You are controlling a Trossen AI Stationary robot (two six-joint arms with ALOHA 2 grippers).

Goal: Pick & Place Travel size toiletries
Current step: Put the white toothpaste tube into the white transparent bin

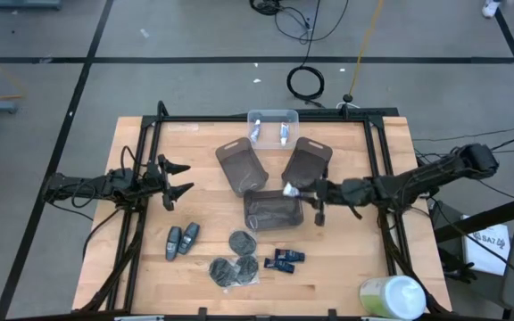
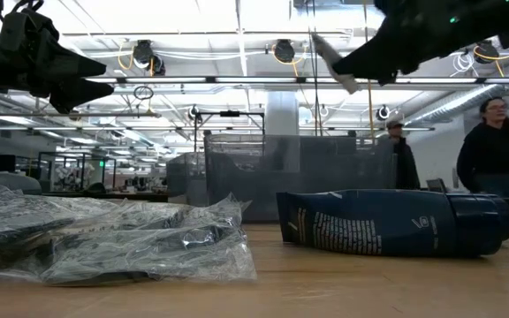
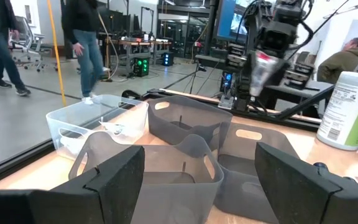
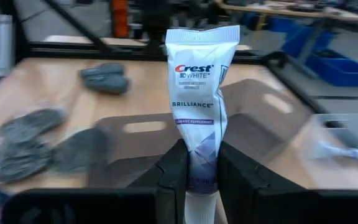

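Observation:
My right gripper [image 1: 300, 189] is shut on a white Crest toothpaste tube [image 4: 201, 93], in the air over the far right corner of the nearest smoky-grey tray [image 1: 273, 210]. In the low view the tube [image 2: 334, 57] sticks out of the gripper, high above the table. My left gripper [image 1: 181, 178] hovers open at the table's left, touching nothing. Two grey-blue oval sticks [image 1: 182, 239], dark discs in clear wrap [image 1: 235, 265] and dark-blue mini bottles [image 1: 284, 259] lie on the near part of the table. More white tubes [image 1: 270, 134] lie in the clear tray [image 1: 273, 116]. My right gripper pinches the tube between its two fingers [image 4: 174, 174], on the purple lower part [image 4: 201, 163] toward the cap end; the cap itself shows between and below the fingers. The tube points straight out ahead of the gripper, flat crimped end [image 4: 202, 34] farthest away, lifted clear of everything.
Two more smoky-grey trays [image 1: 241, 167] [image 1: 307, 162] sit side by side between the clear tray and the nearest one. A big pale-green-and-white container [image 1: 393, 297] lies at the near right corner. A black frame [image 1: 239, 119] borders the table. People stand beyond the table [image 2: 493, 146].

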